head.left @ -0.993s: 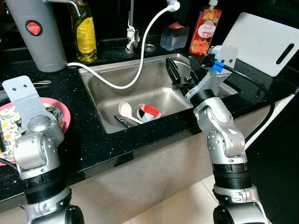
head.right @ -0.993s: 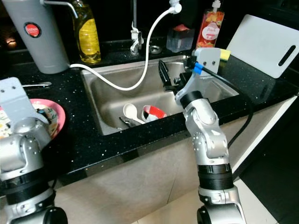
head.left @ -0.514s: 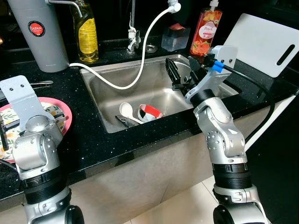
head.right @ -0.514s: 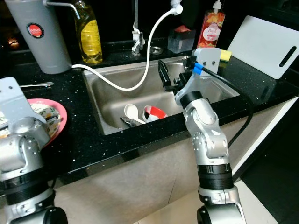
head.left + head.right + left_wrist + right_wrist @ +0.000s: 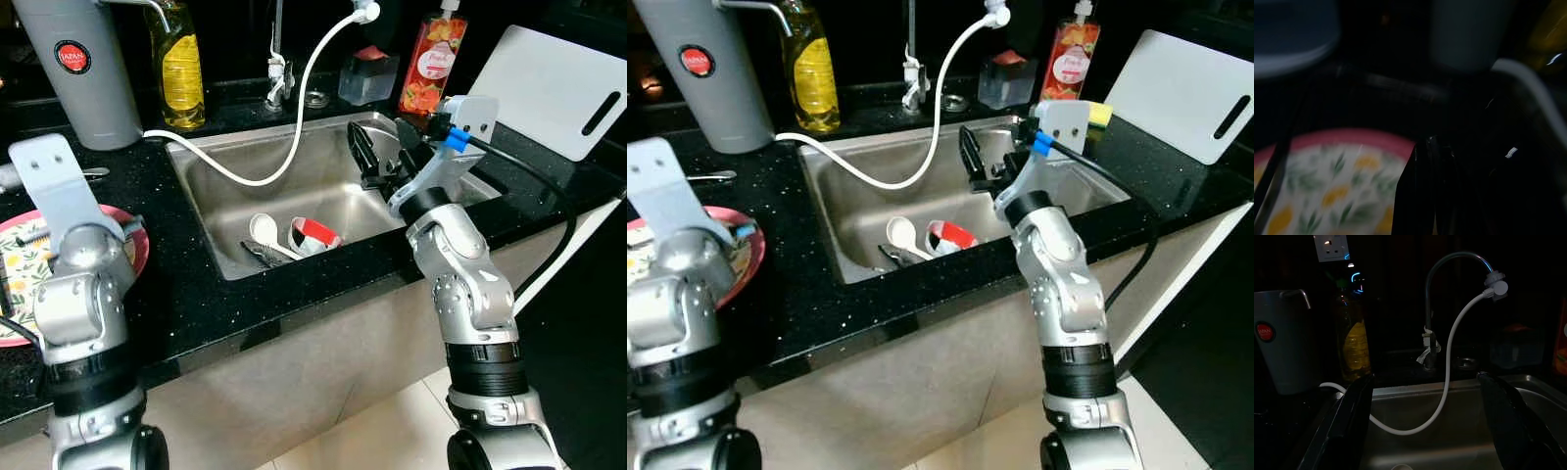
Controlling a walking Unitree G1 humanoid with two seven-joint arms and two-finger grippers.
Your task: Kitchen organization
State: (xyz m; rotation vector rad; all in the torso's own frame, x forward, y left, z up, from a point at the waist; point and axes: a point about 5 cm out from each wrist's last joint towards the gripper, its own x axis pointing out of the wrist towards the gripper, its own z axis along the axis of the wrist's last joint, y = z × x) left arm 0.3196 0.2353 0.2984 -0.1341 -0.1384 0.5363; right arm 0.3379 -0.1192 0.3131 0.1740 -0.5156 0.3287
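The left gripper (image 5: pixel 1425 196) is hanging over the pink floral plate (image 5: pixel 20 284) on the left counter, can't tell if its fingers are apart or together. Behind it the grey canister (image 5: pixel 73 69) is showing a red "JAPAN" badge. In the steel sink (image 5: pixel 323 191) the white spoon (image 5: pixel 263 233) is lying bowl-end far-left, handle running near-right, beside a red-and-white cup (image 5: pixel 312 235). The right gripper (image 5: pixel 1425 426) is hovering over the sink's right side, fingers spread wide, holding nothing. The red soap bottle (image 5: pixel 429 64) label reads "Peach".
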